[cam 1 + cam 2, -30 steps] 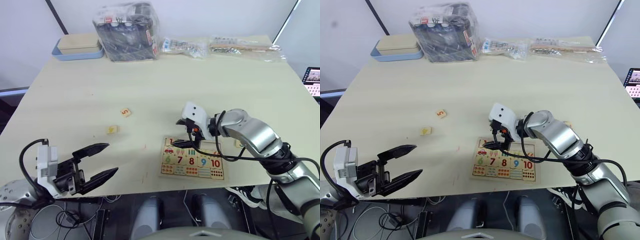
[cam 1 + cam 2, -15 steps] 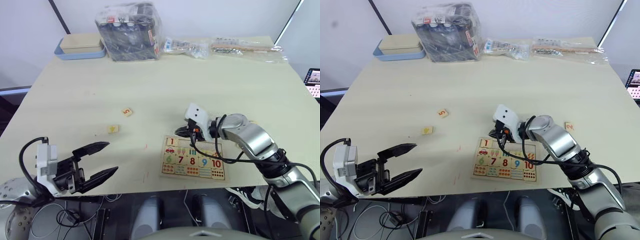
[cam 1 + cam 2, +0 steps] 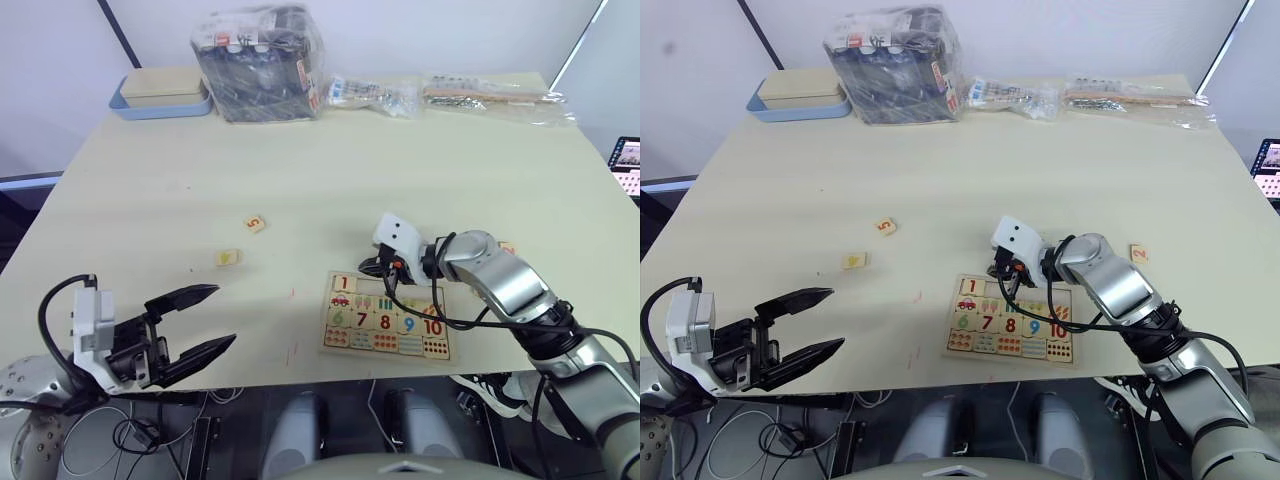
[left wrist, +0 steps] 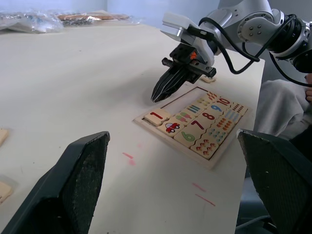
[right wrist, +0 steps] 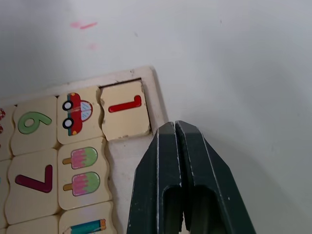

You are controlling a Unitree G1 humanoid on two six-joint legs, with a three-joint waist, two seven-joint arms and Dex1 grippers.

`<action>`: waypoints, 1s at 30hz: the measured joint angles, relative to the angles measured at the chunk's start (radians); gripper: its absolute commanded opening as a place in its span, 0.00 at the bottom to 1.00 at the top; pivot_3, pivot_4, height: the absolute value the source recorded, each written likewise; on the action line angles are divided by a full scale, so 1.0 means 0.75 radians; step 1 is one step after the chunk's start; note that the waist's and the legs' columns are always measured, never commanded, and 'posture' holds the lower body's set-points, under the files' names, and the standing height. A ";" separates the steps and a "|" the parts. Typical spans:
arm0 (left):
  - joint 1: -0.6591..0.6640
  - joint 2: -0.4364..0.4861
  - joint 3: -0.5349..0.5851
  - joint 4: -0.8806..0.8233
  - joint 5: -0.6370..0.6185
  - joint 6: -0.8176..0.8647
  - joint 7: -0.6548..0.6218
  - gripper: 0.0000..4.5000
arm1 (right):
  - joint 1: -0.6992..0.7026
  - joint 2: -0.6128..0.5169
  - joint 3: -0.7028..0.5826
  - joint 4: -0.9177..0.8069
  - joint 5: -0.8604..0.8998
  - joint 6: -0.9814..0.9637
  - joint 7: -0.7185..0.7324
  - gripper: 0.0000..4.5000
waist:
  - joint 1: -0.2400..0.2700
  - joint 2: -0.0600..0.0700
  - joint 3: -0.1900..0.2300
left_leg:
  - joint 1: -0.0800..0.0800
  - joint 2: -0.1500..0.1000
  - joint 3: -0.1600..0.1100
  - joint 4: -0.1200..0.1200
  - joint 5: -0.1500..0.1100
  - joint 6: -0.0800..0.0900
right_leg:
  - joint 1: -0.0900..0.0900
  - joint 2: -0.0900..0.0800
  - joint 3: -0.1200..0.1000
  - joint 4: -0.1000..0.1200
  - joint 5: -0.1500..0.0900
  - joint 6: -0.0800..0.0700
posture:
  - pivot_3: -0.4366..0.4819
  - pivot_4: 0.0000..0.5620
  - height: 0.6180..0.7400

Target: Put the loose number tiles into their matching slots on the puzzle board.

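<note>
1. The table (image 3: 330, 160) carries everything; the puzzle board (image 3: 386, 316) lies near its front edge and serves as the landmark here.
2. Far behind the board, along the table's back edge, sit a bagged dark box (image 3: 258, 62), a blue tray with a beige box (image 3: 160, 93) and some clear packets (image 3: 440, 92).
3. The right arm reaches in from the right, elbow bent, its white wrist housing over the board's back edge. The right gripper (image 5: 171, 129) has its two black fingers pressed together with nothing between them, tips pointing down at the board's back-left corner.
4. The left gripper (image 3: 205, 318) hangs over the front-left of the table, well to the left of the board, fingers spread wide and holding nothing (forearm level, pointing toward the board).
5. The 1 tile (image 5: 124, 110) sits in the corner slot of the board, slightly crooked, just beside the right gripper's tips; the recess next to it in the same row is bare wood.
6. The 5 tile (image 3: 254, 223) lies on the table well to the back-left of the board.
7. Another loose tile (image 3: 227, 257) lies to the left of the board, nearer the front than the 5; its digit is unreadable.
8. The 2 tile (image 3: 1138, 253) lies off to the right of the board and somewhat behind it, beside the right arm.
</note>
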 measured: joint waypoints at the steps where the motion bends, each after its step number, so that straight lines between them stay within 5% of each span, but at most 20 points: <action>1: 0.001 0.000 0.000 0.000 0.001 -0.001 0.000 1.00 | 0.000 0.000 0.002 0.001 -0.005 0.000 0.003 0.00 | 0.001 0.000 0.000 | 0.000 0.000 0.000 0.000 0.000 0.000 | 0.000 0.000 0.000 0.000 0.000 0.000 | 0.48 0.27 1.00; 30: 0.035 -0.010 0.000 0.000 0.017 -0.006 0.002 1.00 | 0.010 0.034 0.024 0.005 -0.076 0.000 0.029 0.00 | 0.015 0.000 0.000 | 0.001 0.000 0.000 0.002 0.000 0.000 | 0.001 0.001 0.000 0.001 0.000 0.000 | 0.48 0.27 1.00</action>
